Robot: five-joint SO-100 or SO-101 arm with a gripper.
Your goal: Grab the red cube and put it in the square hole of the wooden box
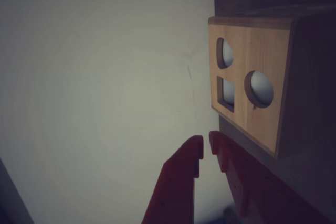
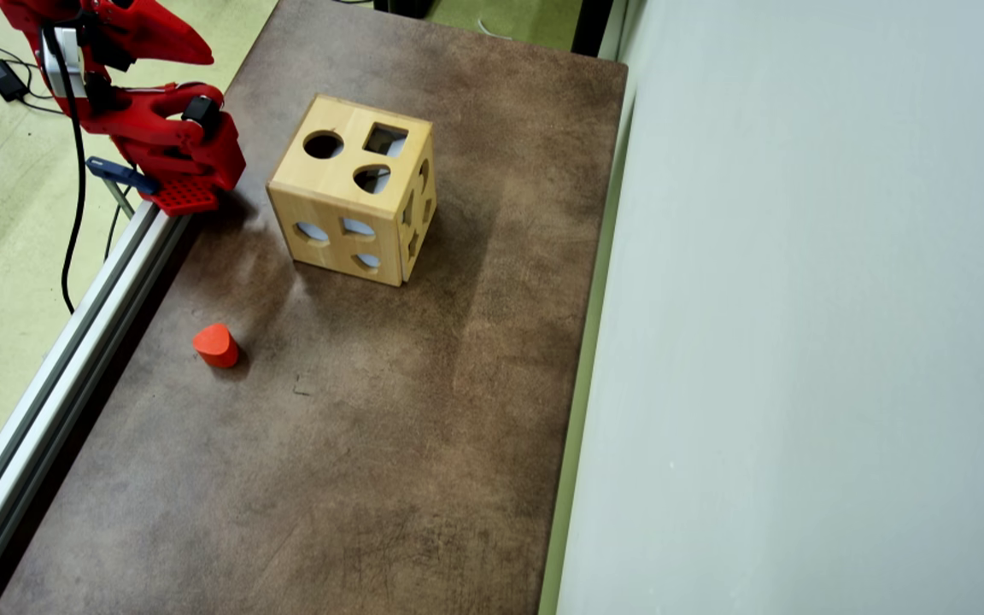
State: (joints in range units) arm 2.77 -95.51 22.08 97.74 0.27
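The wooden box (image 2: 347, 192) stands on the brown table near the far left in the overhead view. Its top face has a round hole, a square hole (image 2: 385, 139) and a teardrop hole. The small red block (image 2: 216, 345) stands alone on the table in front of the box, near the left rail; its top outline looks rounded. My red gripper (image 2: 202, 56) is folded back at the top left, apart from both. In the wrist view my gripper (image 1: 206, 145) is shut and empty, with the box (image 1: 262, 114) and a square hole (image 1: 227, 92) just right of it. The red block is out of the wrist view.
An aluminium rail (image 2: 56, 367) runs along the table's left edge, with cables on the floor beyond it. A pale wall (image 2: 799, 342) borders the table's right side. The brown tabletop (image 2: 372, 444) stretches bare in front of the box.
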